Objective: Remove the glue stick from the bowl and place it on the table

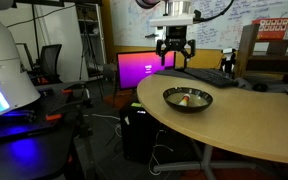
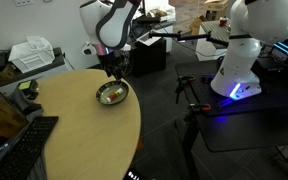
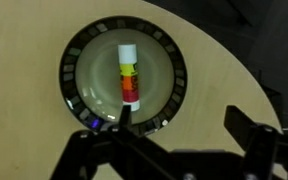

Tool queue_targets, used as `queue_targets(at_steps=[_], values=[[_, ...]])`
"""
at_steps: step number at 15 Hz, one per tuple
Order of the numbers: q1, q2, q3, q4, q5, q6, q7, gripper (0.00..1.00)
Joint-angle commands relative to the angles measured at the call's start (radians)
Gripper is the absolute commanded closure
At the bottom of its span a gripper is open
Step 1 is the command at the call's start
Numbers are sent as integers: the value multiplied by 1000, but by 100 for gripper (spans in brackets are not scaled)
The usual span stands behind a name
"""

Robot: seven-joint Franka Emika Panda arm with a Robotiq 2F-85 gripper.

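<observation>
The glue stick (image 3: 129, 75) lies in the middle of the dark bowl (image 3: 74, 55), white with a yellow and red label. The bowl stands on the tan table (image 3: 224, 70). In both exterior views the glue stick is a small pale shape in the bowl (image 1: 187, 99) (image 2: 111, 95). My gripper (image 3: 179, 118) hangs well above the bowl (image 1: 173, 44) (image 2: 113, 66). Its fingers are spread wide with nothing between them. One fingertip shows over the bowl's near rim, the other over bare table.
A keyboard (image 1: 202, 76) and a monitor (image 1: 144, 68) stand at the table's far side. A white robot base with blue light (image 2: 246, 60) stands beside the table. The table's curved edge (image 2: 139, 120) runs close to the bowl.
</observation>
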Motion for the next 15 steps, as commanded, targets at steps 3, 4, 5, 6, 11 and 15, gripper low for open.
queue_targets(at_steps=[3, 4, 5, 6, 11, 15], values=[[-65, 191, 51, 144, -55, 39, -2, 0], [-72, 223, 55, 171, -66, 35, 0, 0], [-73, 263, 53, 203, -81, 35, 13, 0], [-74, 293, 53, 232, -93, 27, 24, 0], [-101, 411, 78, 344, -98, 16, 26, 27], [-113, 455, 79, 386, -99, 1, 30, 54]])
